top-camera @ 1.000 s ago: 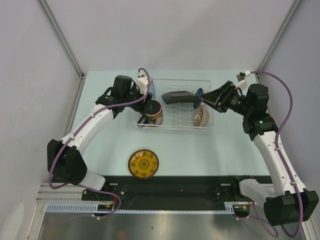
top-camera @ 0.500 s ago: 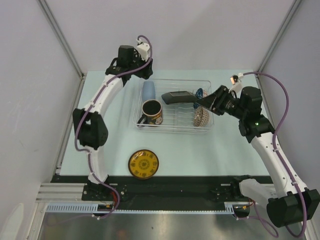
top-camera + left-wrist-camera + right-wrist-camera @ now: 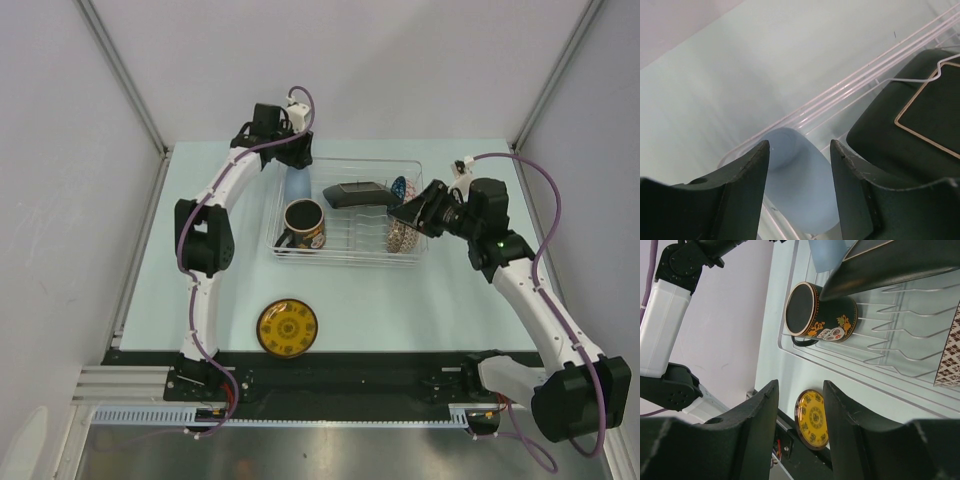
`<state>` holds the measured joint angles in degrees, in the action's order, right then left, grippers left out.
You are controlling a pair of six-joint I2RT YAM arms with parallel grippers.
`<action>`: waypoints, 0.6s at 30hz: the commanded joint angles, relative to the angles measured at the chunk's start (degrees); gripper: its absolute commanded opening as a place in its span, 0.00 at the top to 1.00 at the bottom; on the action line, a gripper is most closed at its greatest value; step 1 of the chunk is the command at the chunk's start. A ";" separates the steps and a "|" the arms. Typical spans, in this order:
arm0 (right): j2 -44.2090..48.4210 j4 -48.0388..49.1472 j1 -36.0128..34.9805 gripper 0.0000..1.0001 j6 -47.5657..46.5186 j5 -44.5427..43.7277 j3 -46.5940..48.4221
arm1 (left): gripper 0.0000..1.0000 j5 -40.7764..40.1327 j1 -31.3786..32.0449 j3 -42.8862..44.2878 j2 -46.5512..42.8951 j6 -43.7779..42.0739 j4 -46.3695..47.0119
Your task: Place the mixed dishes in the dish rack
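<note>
Clear plastic dish rack [image 3: 415,168]; glossy black mug [image 3: 822,315]; matt table [image 3: 400,300].

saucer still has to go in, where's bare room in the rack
The bare ribs at the rack's front middle, bordered by the mug on the left, the patterned bowl on the right and the tilted black plate behind. The left end is crowded with the mug and light-blue cup.

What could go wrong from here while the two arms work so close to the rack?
The left gripper is open right over the light-blue cup, beside the square plate; a careless move could knock that plate. The right gripper hangs open close to the blue-patterned bowl at the right end of the dish rack and might clip it.
</note>
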<state>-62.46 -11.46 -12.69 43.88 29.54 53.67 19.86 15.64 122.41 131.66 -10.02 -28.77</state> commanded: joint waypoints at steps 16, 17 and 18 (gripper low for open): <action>0.40 2.85 2.67 0.56 0.24 1.49 -0.06 | 0.44 1.33 0.09 -2.87 -2.36 -0.09 3.29; 0.41 3.02 3.02 0.56 0.24 1.75 -0.06 | 0.44 1.32 0.09 -3.23 -2.37 -0.17 3.11; 0.41 3.11 3.02 0.57 0.33 1.84 -0.06 | 0.44 0.89 0.09 -3.49 -2.28 -0.52 2.94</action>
<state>-63.09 -10.39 -10.31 43.99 30.41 53.67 20.18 15.62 120.49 131.66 -10.04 -26.63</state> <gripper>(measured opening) 0.444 0.561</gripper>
